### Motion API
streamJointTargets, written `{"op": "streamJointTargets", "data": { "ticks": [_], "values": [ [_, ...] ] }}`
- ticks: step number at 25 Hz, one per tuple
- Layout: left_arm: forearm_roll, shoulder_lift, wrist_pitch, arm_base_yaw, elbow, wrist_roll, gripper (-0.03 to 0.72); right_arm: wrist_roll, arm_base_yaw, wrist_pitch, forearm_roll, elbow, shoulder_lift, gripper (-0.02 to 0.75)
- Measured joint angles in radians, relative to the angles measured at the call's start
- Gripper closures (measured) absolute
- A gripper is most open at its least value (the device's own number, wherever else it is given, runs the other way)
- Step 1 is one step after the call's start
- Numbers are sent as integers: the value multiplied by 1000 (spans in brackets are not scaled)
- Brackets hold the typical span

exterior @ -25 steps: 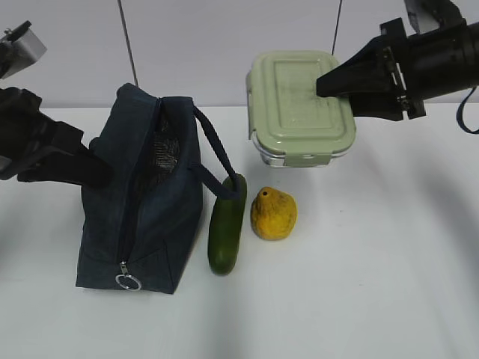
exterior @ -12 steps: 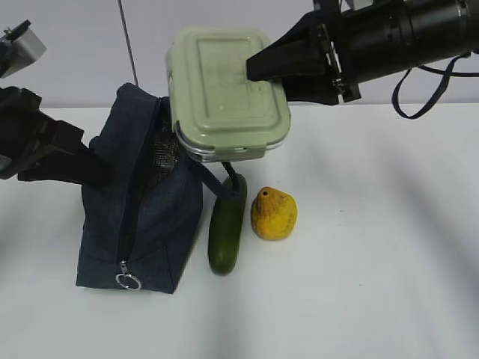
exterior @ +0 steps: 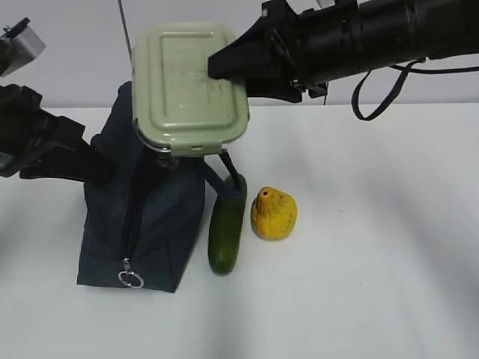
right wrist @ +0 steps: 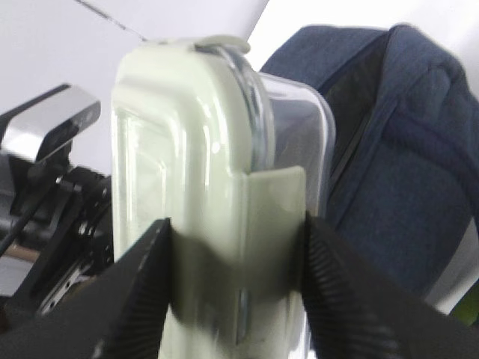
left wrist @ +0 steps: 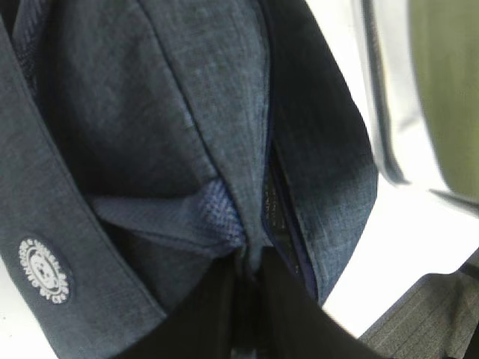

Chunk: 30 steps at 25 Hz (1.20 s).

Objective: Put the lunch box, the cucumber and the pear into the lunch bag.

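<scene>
My right gripper point(exterior: 224, 71) is shut on the lunch box point(exterior: 187, 86), clear with a sage-green lid, and holds it in the air over the lunch bag point(exterior: 142, 217). In the right wrist view my right gripper point(right wrist: 236, 247) has both jaws pressed on the lunch box point(right wrist: 202, 172), with the bag point(right wrist: 404, 187) beyond it. My left gripper point(exterior: 101, 170) is shut on the bag's left fabric edge; in the left wrist view my left gripper point(left wrist: 251, 262) pinches a fold of the navy bag point(left wrist: 150, 127). The cucumber point(exterior: 227, 224) and the pear point(exterior: 274, 214) lie on the table right of the bag.
The white table point(exterior: 374, 262) stretches to the right and front. The bag's silver ring pull point(exterior: 130, 280) hangs at its near end, and its strap handle point(exterior: 221, 176) loops toward the cucumber. A thin vertical rod point(exterior: 123, 30) stands behind.
My right gripper has carried the lunch box left from the table's back right until it hangs over the bag. My left gripper, the cucumber and the pear have not moved.
</scene>
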Motion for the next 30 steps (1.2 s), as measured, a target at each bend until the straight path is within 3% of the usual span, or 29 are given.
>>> {"op": "streamJointTargets", "data": {
  "ticks": [12,22,30],
  "values": [
    [-13,0,-14,0,0,0,687,-20,15,-63,22,0,93,345],
    [-27,-31,-54,0,0,0,687,44,15,-63,-170,0,104,345],
    [-89,-31,-56,0,0,11,687,80,15,-63,-235,0,104,345]
  ]
}}
